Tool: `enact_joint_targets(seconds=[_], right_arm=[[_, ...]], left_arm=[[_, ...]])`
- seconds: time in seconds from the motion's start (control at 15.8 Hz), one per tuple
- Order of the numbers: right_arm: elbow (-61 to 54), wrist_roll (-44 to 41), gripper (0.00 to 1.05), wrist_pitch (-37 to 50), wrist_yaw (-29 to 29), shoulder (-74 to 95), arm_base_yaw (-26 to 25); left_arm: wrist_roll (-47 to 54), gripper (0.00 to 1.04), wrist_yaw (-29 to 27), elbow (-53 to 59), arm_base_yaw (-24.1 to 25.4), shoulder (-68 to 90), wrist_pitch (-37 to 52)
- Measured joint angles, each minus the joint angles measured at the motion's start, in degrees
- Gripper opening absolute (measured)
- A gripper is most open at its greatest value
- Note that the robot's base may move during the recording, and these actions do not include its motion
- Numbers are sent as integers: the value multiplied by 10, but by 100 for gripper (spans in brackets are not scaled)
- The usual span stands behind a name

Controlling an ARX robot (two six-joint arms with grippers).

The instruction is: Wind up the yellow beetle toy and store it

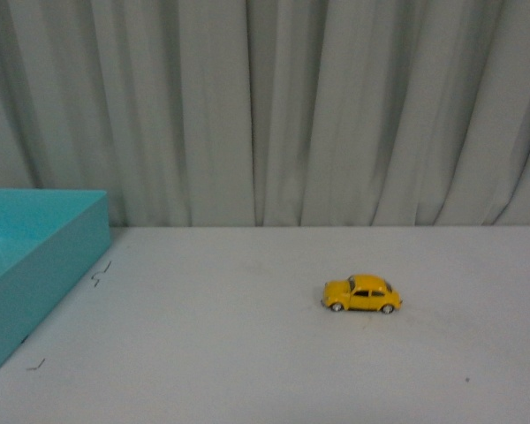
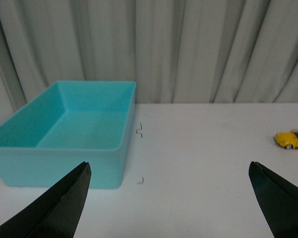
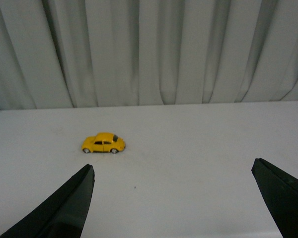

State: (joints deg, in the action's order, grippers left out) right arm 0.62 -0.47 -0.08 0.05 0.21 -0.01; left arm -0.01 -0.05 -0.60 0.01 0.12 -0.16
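One yellow beetle toy (image 1: 362, 294) sits at 3 o'clock from one empty teal bin (image 1: 44, 265). The left hand (image 2: 169, 168) and the right hand (image 3: 173, 165) are spread.

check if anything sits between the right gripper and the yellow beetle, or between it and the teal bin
Only a few tiny dark bits do. Only bare white table lies between the open right gripper and the yellow beetle toy, and the bits lie between the toy and the teal bin.
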Motion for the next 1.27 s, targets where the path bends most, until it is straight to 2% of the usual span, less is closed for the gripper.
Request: enact_joint_targets(seconds=[1.27], right_arm=[[0,0,98,-2,0,0,0]], left_arm=[[0,98,0,0,0,0,-1]])
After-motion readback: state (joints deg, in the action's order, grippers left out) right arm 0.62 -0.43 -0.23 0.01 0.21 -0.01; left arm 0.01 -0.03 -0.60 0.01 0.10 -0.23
